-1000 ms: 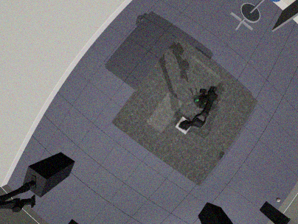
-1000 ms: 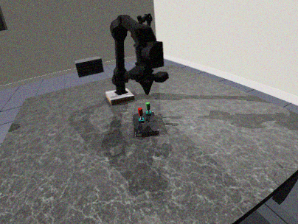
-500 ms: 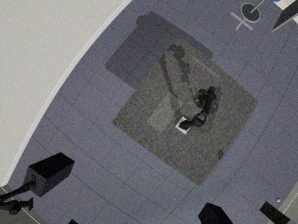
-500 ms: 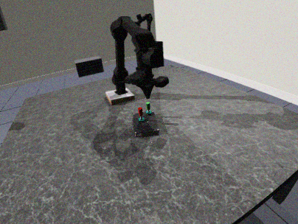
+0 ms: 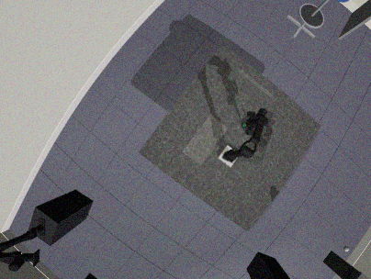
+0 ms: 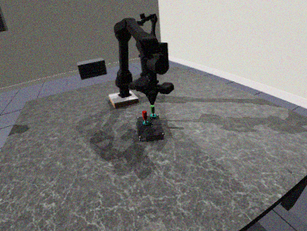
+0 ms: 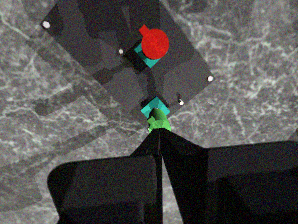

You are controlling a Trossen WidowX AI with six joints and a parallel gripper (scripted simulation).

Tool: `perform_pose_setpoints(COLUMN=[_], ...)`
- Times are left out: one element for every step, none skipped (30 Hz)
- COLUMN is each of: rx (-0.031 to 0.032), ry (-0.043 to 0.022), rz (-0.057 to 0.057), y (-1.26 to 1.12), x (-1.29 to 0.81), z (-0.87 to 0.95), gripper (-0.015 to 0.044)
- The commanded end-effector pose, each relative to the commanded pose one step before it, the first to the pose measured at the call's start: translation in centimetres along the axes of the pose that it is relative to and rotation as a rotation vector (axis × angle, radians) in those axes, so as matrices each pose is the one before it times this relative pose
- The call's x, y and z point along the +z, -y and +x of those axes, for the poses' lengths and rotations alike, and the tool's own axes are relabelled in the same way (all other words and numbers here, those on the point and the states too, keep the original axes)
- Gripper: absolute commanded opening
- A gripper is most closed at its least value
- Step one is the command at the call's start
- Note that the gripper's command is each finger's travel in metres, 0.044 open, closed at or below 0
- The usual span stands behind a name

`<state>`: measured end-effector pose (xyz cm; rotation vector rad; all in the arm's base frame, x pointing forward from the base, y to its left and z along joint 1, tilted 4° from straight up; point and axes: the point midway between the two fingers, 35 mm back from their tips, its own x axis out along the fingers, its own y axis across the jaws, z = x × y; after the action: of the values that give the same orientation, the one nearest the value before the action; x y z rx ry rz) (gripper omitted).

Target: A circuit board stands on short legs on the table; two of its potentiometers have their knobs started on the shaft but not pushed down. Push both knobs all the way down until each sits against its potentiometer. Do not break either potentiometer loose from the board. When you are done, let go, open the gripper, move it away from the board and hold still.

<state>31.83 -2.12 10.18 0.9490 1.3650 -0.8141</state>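
Note:
The dark circuit board (image 6: 151,133) (image 7: 90,50) stands on the table (image 6: 95,190). The red knob (image 6: 144,115) (image 7: 155,44) stands upright above its teal potentiometer (image 6: 147,123) (image 7: 146,61), with a gap beneath it. The green knob (image 6: 153,109) (image 7: 159,123) stands above the other teal potentiometer (image 6: 154,115) (image 7: 154,106), also with a gap. My gripper (image 6: 152,104) (image 7: 158,133) is shut and empty, pointing down with its tips at the top of the green knob. The tips cover part of that knob in the wrist view; whether they touch it is hard to tell.
The arm's white base plate (image 5: 221,158) (image 6: 123,101) lies behind the board in the exterior view. The red knob stands close to the green one on the same board. Dark shadows of the arm fall across the table.

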Motion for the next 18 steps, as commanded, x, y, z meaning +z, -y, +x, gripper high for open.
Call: perform_pose_setpoints(rx=[-0.00625, 0.0, 0.0, 0.0, 0.0, 0.0, 0.0, 0.0, 0.0, 0.0, 0.0, 0.0, 0.0, 0.0, 0.0, 0.0, 0.0, 0.0], ry=[0.00253, 0.0, 0.0, 0.0, 0.0, 0.0, 0.0, 0.0, 0.0, 0.0, 0.0, 0.0, 0.0, 0.0, 0.0, 0.0, 0.0, 0.0], rz=[0.0045, 0.0, 0.0, 0.0, 0.0, 0.0, 0.0, 0.0, 0.0, 0.0, 0.0, 0.0, 0.0, 0.0, 0.0, 0.0, 0.0, 0.0], y=[0.139, 0.0, 0.0, 0.0, 0.0, 0.0, 0.0, 0.0, 0.0, 0.0, 0.0, 0.0, 0.0, 0.0, 0.0, 0.0, 0.0, 0.0], x=[0.006, 0.0, 0.0, 0.0, 0.0, 0.0, 0.0, 0.0, 0.0, 0.0, 0.0, 0.0, 0.0, 0.0, 0.0, 0.0, 0.0, 0.0], z=[0.065, 0.008, 0.016, 0.023, 0.027, 0.027, 0.027, 0.027, 0.027, 0.027, 0.027, 0.027, 0.027, 0.027, 0.027, 0.027, 0.027, 0.027], gripper=[0.0, 0.0, 0.0, 0.0, 0.0, 0.0, 0.0, 0.0, 0.0, 0.0, 0.0, 0.0, 0.0, 0.0, 0.0, 0.0, 0.0, 0.0])
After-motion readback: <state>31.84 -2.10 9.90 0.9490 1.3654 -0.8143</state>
